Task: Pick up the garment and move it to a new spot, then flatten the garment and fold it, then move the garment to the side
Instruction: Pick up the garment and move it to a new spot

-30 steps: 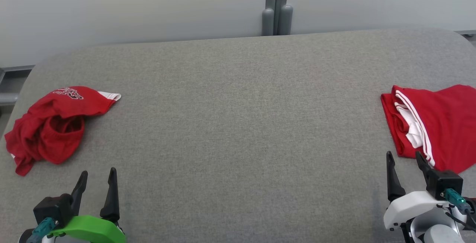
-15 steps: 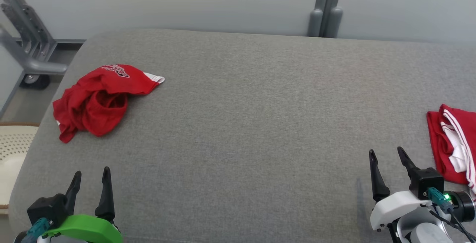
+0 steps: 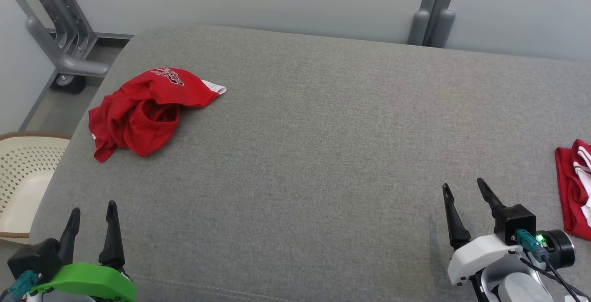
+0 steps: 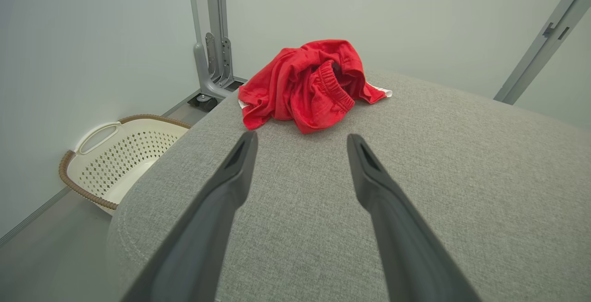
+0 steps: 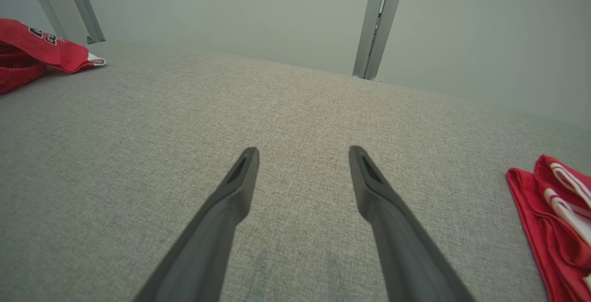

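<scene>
The rounded table (image 3: 323,154), covered in grey woven cloth, bears the crumpled red garment (image 3: 138,110) near its far left corner. A cream perforated plastic basket (image 3: 23,182) stands beside its left edge. Over its near edge, the left gripper (image 3: 92,207) and right gripper (image 3: 463,184) are spread wide, holding nothing.

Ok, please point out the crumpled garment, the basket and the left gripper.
crumpled garment (image 3: 141,112): head view, its bunched middle.
basket (image 4: 117,161): left wrist view, its perforated wall.
left gripper (image 3: 93,206): head view, midway between fingertips.
</scene>
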Robot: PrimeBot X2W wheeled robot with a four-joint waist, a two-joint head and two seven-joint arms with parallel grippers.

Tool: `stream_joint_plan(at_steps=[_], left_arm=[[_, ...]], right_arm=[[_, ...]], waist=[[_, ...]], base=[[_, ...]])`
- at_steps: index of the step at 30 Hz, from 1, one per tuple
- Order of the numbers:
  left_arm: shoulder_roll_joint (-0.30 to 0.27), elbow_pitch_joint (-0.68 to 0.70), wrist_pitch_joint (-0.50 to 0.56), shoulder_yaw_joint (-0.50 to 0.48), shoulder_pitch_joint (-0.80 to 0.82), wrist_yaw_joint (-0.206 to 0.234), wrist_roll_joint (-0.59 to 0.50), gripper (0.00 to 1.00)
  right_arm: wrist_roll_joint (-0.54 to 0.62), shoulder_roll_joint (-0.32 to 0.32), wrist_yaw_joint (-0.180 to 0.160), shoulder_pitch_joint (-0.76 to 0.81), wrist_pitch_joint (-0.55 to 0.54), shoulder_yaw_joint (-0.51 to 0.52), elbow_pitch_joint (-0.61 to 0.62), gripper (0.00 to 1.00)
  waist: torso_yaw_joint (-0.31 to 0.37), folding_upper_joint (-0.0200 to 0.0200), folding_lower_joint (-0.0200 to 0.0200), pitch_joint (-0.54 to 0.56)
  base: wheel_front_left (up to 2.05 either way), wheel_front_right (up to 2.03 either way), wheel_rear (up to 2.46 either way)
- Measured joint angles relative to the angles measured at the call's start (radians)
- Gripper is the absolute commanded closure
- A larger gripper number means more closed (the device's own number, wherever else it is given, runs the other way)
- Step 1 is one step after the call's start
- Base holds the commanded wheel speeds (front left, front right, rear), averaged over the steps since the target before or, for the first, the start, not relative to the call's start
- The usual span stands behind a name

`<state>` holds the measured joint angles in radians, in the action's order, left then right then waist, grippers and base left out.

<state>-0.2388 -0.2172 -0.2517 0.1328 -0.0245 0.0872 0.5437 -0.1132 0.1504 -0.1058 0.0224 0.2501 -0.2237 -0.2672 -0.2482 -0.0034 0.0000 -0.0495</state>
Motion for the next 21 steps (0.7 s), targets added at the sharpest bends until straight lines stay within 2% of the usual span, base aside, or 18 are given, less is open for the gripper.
stream_joint_plan(at_steps=[4, 9, 12, 15, 21], left_arm=[[-0.003, 0.003, 0.002, -0.008, 0.013, -0.011, 0.025, 0.0], [-0.014, 0.002, 0.086, -0.048, 0.122, -0.03, 0.121, 0.0], [-0.048, -0.018, 0.157, -0.07, 0.201, -0.033, 0.142, 0.0], [-0.107, -0.057, 0.226, -0.083, 0.259, -0.033, 0.145, 0.0], [-0.164, -0.147, 0.37, -0.135, 0.345, -0.024, 0.209, 0.0]], right_arm=[[0.004, 0.001, 0.0, -0.006, 0.0, -0.002, 0.004, 0.0], [0.018, 0.003, 0.0, -0.04, 0.0, -0.007, 0.038, 0.0], [0.026, 0.004, 0.0, -0.064, 0.0, -0.012, 0.054, 0.0], [0.035, 0.004, 0.0, -0.077, 0.0, -0.017, 0.065, 0.0], [0.047, 0.001, 0.0, -0.085, -0.005, -0.031, 0.082, 0.0]], waist=[[0.01, 0.0, 0.0, -0.019], [0.023, 0.0, 0.0, -0.06], [0.033, 0.0, 0.0, -0.092], [0.045, 0.0, 0.0, -0.126], [0.086, 0.0, 0.0, -0.211]], base=[[0.0, 0.0, 0.0], [0.0, 0.0, 0.0], [0.0, 0.0, 0.0], [0.0, 0.0, 0.0], [0.0, 0.0, 0.0]])
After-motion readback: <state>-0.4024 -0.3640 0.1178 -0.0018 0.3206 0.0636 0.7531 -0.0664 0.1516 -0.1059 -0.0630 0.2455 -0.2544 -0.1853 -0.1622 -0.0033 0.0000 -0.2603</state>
